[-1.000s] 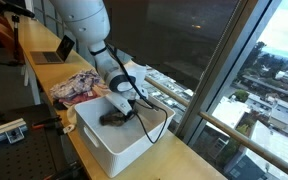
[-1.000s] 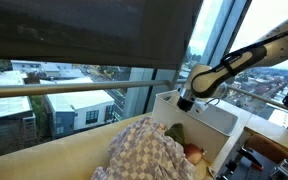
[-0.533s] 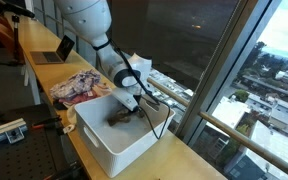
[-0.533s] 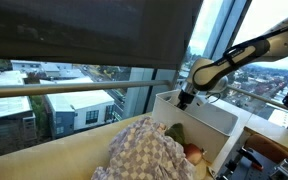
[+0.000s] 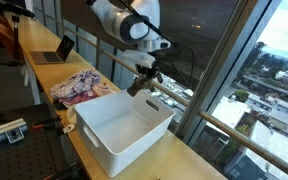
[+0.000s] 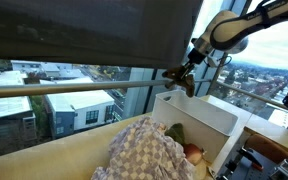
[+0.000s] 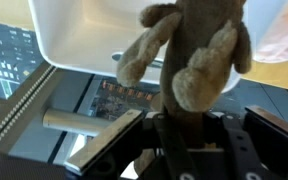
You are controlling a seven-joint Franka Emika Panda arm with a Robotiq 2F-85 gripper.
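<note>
Clamping a brown plush toy animal (image 7: 189,50), the gripper (image 5: 145,74) hangs above a white rectangular plastic bin (image 5: 119,150). The toy clears the bin rim.

1 arm held high, its gripper pointing down with the jaws closed.
In both exterior views the white arm (image 5: 122,14) arches over at its upper joints, and its last links slope down to the wrist (image 5: 152,42). The wrist turns the dark gripper (image 5: 144,70) downward and slightly tilted, so that it hangs well up in the air. In an exterior view the gripper (image 6: 192,62) slants down and to one side below the pale forearm (image 6: 246,22). The wrist view looks along the gripper (image 7: 184,125). Its 2 dark, blocky fingers (image 7: 229,150) are drawn close together, clamped on a brown plush toy (image 7: 189,55) that sits between them.
</note>
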